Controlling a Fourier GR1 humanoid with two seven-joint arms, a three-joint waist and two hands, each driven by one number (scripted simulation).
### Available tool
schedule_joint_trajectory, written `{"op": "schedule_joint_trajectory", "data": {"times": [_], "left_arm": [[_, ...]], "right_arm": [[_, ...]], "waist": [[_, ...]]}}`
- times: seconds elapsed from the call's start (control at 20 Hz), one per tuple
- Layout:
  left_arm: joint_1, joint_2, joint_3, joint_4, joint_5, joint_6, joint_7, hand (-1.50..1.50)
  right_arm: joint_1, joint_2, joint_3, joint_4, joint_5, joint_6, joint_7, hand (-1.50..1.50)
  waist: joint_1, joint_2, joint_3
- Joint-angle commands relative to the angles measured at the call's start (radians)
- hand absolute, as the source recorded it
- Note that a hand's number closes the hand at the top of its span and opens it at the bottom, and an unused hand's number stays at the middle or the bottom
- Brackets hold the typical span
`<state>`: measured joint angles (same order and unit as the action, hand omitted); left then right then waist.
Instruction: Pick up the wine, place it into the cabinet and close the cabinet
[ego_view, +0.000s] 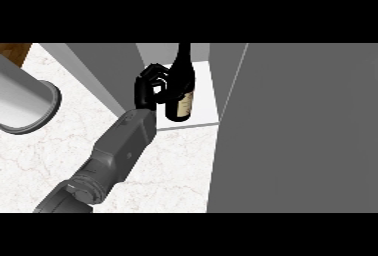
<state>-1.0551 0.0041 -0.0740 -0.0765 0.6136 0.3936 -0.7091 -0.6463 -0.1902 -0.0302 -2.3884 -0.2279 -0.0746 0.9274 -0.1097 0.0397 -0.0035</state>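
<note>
1. Wine bottle (181, 90) stands upright on the cabinet shelf (203, 117), inside the open cabinet (103, 75).
2. We see the left hand (151, 85) with its fingers curled round the bottle's left side.
3. Cabinet door (303, 130) fills the right of the view.
4. Grey cylinder (22, 105) lies on the marble table (177, 170), at the left.

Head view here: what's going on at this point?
One hand is at the wine bottle, fingers curled beside it, with the bottle standing upright on the cabinet's white shelf. Which arm this is cannot be told for sure; it comes in from the lower left. The cabinet door stands open, filling the right of the view. A grey cylindrical pot sits on the marble counter at left. The door is not yet closed.
</note>
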Motion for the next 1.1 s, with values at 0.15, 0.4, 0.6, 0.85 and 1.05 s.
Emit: {"op": "schedule_joint_trajectory", "data": {"times": [0.15, 0.4, 0.6, 0.85, 1.05], "left_arm": [[0.085, -0.004, 0.003, -0.009, 0.021, -0.092, -0.051, 1.5], [0.131, -0.004, 0.004, -0.013, 0.06, -0.106, -0.06, 1.5], [0.166, -0.004, -0.009, -0.013, 0.078, -0.112, -0.073, 1.5], [0.167, -0.004, -0.034, -0.016, 0.083, -0.095, -0.063, 1.5], [0.203, -0.004, -0.045, -0.015, 0.101, -0.06, -0.087, 1.5]], "right_arm": [[0.035, 0.013, -0.005, -0.033, -0.028, 0.005, -0.01, -1.5], [0.028, 0.015, 0.003, -0.036, -0.046, 0.015, -0.005, -1.5], [0.035, 0.029, 0.027, -0.032, -0.051, 0.024, -0.014, -1.5], [0.056, 0.045, 0.034, -0.028, -0.029, 0.019, -0.035, -1.5], [0.004, 0.041, 0.035, -0.021, -0.055, 0.017, -0.009, -1.5]], "waist": [[-0.015, -0.005, 0.001], [-0.048, -0.006, 0.0], [-0.071, -0.003, -0.001], [-0.066, -0.003, -0.001], [-0.085, -0.004, -0.003]]}}
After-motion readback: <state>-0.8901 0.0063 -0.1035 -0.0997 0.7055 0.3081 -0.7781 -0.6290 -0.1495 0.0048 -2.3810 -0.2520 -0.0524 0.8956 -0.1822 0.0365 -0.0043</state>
